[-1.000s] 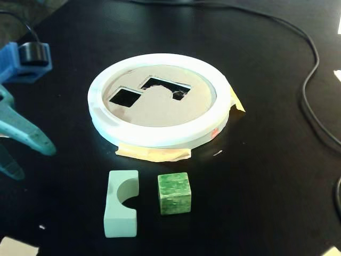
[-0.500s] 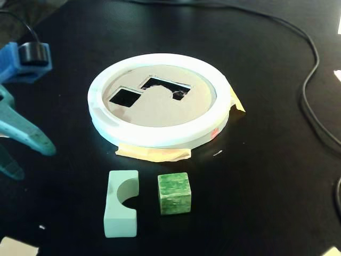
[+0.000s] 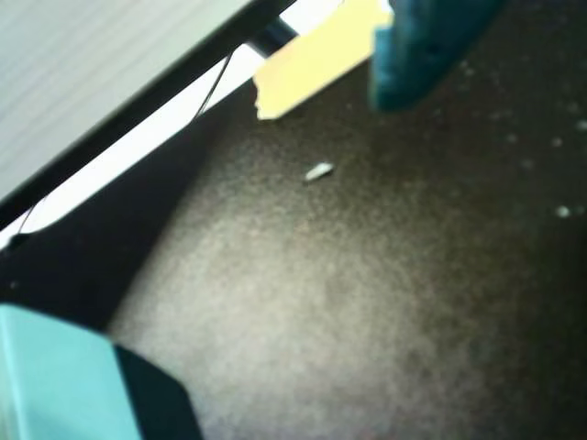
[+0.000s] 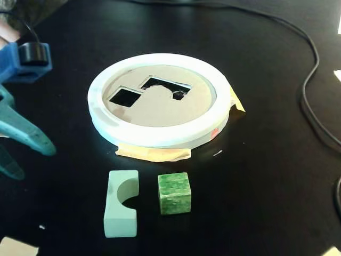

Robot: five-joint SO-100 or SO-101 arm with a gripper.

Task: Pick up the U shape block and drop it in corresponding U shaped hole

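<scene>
The pale mint-green U-notched block (image 4: 121, 204) lies flat right of the teal two-finger gripper (image 4: 24, 154), beside a mottled green cube (image 4: 174, 193). Looks light, stiff, smooth, so pinch the long flat sides. Gripper's open, holding nothing. Further off: the tan disc's U-shaped hole (image 4: 164, 86).

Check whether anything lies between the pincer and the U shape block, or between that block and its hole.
Nothing visible blocks either path. In the fixed view the pincer sits at the left edge with bare black table between it and the U shape block. The green cube stands beside the block, off the line to the U shaped hole.
</scene>
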